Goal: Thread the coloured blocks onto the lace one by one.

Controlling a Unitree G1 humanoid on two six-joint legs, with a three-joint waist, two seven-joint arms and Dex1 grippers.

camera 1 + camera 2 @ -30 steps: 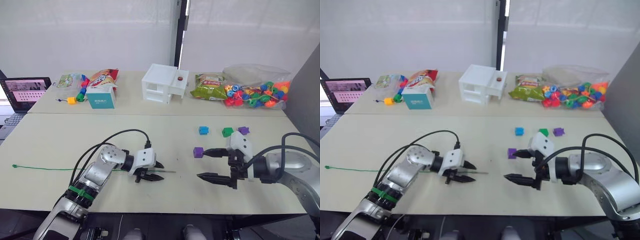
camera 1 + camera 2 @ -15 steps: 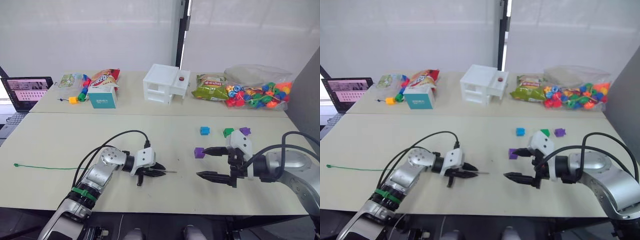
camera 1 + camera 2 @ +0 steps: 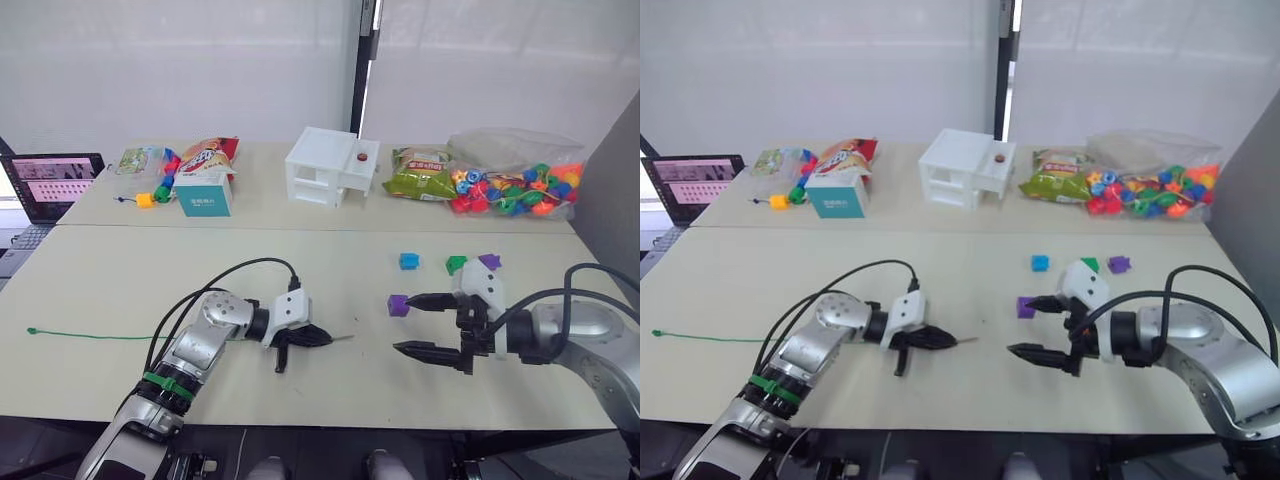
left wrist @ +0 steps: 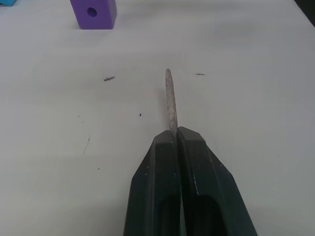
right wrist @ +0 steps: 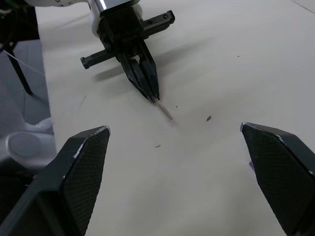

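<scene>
Lace tip sits pinched in the closed left gripper; the wide-open, empty right gripper should grasp the nearest purple block, hole facing the tip.

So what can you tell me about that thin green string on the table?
The lace is a long, thin green cord lying flat on the pale table. Its far end, with a small knot, rests towards the robot's left. It runs across to the left claw, whose two black fingers are shut on its stiff, needle-like tip. That tip sticks out past the fingers, just above the tabletop, aimed roughly towards a purple block.
</scene>
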